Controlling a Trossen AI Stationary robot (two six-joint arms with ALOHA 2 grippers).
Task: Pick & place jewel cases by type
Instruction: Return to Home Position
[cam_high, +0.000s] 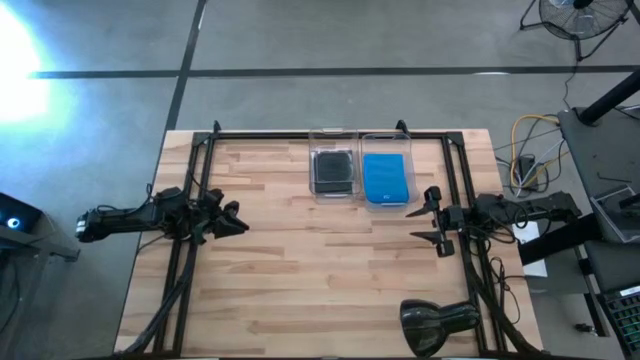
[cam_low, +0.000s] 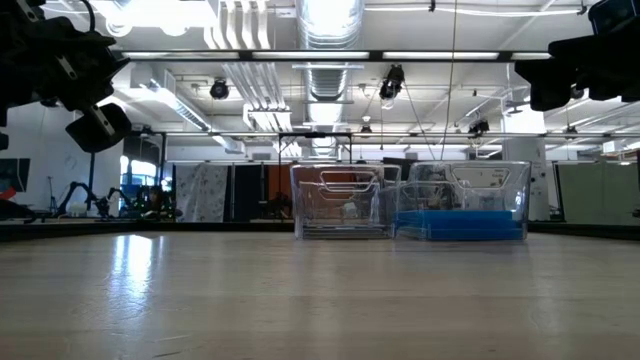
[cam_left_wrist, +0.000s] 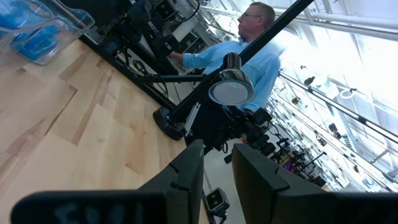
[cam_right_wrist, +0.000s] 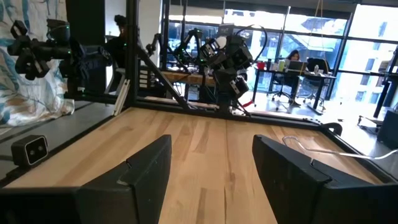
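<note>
Two clear bins stand side by side at the table's far middle. The left bin holds dark jewel cases. The right bin holds blue jewel cases, which also show in the low view and the left wrist view. My left gripper hovers over the table's left side with a narrow gap between its fingers and holds nothing. My right gripper hovers over the right side, half open and empty.
A black lamp head lies at the table's near right. A dark frame runs along the table's far and side edges. A person in a light blue shirt stands beyond the table. Bare wood lies between the arms.
</note>
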